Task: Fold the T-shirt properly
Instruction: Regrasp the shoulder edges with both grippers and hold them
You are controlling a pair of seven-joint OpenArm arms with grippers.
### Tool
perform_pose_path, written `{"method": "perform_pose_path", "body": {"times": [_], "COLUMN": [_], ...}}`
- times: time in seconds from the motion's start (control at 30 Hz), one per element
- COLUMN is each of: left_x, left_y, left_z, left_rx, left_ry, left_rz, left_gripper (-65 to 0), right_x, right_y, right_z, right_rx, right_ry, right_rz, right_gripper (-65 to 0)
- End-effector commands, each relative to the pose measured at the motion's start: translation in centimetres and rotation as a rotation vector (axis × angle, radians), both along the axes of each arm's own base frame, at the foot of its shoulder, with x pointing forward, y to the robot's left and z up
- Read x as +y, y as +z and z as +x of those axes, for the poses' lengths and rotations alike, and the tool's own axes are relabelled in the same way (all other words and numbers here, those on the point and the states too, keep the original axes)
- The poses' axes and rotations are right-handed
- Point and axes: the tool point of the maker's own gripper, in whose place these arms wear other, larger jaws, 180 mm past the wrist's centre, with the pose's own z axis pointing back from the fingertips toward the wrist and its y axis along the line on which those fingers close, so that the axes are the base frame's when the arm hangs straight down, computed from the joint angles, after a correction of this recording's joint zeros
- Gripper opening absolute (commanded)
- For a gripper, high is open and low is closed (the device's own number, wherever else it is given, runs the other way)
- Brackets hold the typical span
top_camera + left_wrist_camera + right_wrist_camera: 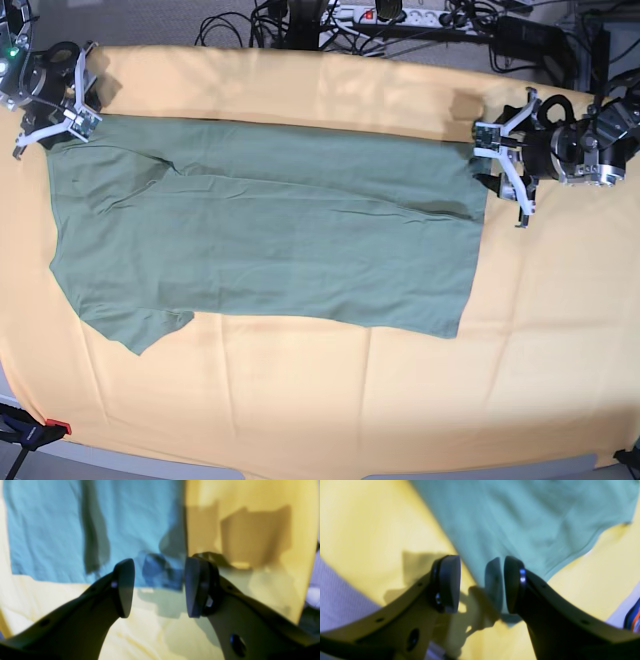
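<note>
left wrist view:
- claw: left gripper (160, 587) jaws stand wide apart, nothing between them; pads hang well above the cloth
- shirt: sage-green thin short-sleeved T-shirt (82, 530) fills the upper left and reads bluish here; its corner sits right ahead of the open jaws, with a darker doubled bit of fabric there
- ground: yellow-orange table cloth (250, 525) to the right and below, bare
- blur: heavy, hem detail not readable

right wrist view:
- claw: right gripper (481, 583) open, holds nothing
- shirt: T-shirt (525, 522) runs from the top down to a narrow point between the jaws; looks like an edge near the shoulder, cannot tell exactly which
- ground: cloth (370, 530) on both sides

base view:
- layout: T-shirt (270, 240) lies flat and long, already doubled once lengthwise by the look of it; sleeve end at view left, bottom hem at view right
- arms: right gripper (62, 105) at the far left corner, left gripper (505, 165) at the far right corner, both at the back edge
- stage: judged mid-fold, next fold not started

how to do it well:
- grip: pinch all layers at each corner, not the top one only
- motion: keep both ends level and taut so the crease runs straight
- risk: snagging the yellow cloth underneath
</note>
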Motion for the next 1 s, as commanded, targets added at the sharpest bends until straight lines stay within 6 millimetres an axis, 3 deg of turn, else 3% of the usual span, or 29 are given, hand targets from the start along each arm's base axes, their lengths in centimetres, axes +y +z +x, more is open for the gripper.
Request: {"method": "perform_pose_path", "body": {"times": [0.0,0.2,0.43,0.63,0.97], "left_x": [0.6,0.7,0.2,-0.2,-0.1], "left_y": [1.0,1.0,1.2,1.3,1.3], "left_z": [0.7,0.6,0.5,0.4,0.4], "left_rx": [-0.023,-0.016,-0.013,-0.010,-0.010], "left_ry": [0.007,0.013,0.004,-0.005,-0.005], "left_rz": [0.006,0.002,-0.021,-0.046,-0.043], "left_gripper": [-32.3,-32.3,-32.3,-32.3,-32.3], "right_x": [-0.3,-3.6,-7.7,-7.4,-9.5], "right_y": [0.7,0.3,-1.6,-1.8,-2.1], "right_z": [0.5,1.2,-0.5,-0.4,-3.7], "right_rx": [-0.022,-0.067,0.046,0.041,0.233], "right_ry": [0.012,-0.044,-0.059,-0.030,0.000], "right_rz": [-0.015,-0.135,-0.214,-0.175,-0.270], "right_gripper": [-34.8,-34.8,-34.8,-34.8,-34.8]}}
